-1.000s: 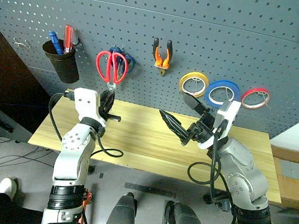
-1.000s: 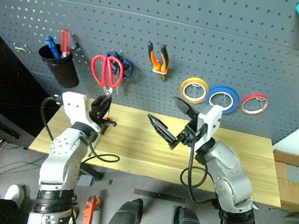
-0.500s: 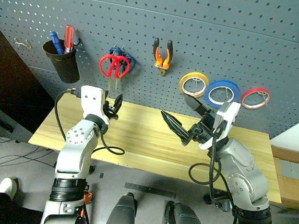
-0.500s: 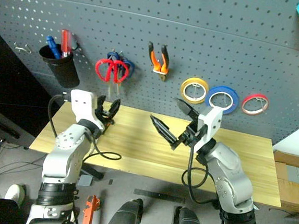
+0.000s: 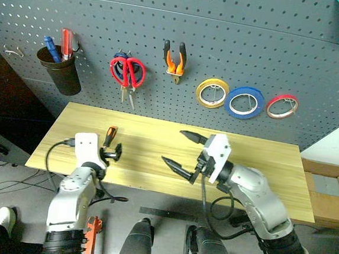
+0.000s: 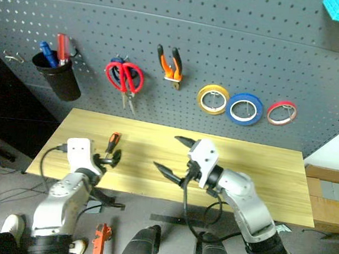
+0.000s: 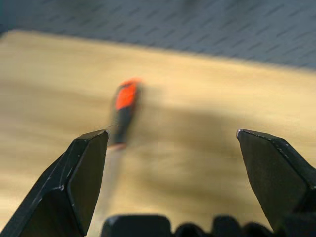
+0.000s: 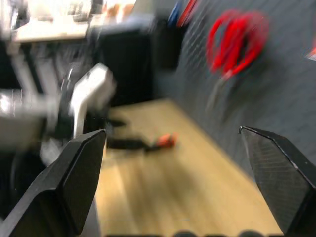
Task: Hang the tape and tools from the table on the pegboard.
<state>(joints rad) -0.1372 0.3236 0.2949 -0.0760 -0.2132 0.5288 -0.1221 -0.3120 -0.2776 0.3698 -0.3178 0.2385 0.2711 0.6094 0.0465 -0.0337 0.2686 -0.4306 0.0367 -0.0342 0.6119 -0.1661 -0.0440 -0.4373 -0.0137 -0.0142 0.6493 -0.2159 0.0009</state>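
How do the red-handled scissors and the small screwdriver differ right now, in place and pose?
The red-handled scissors hang on the pegboard, handles up and blades pointing down; the screwdriver lies flat on the table, not yet hung. The scissors are clear of both tools; the screwdriver lies just ahead of the open left tool. The scissors' handles are all red; the screwdriver's handle is orange and black. Neither is gripped.

black cup holding blue and red pens, yellow tape roll, red tape roll, blue-handled scissors
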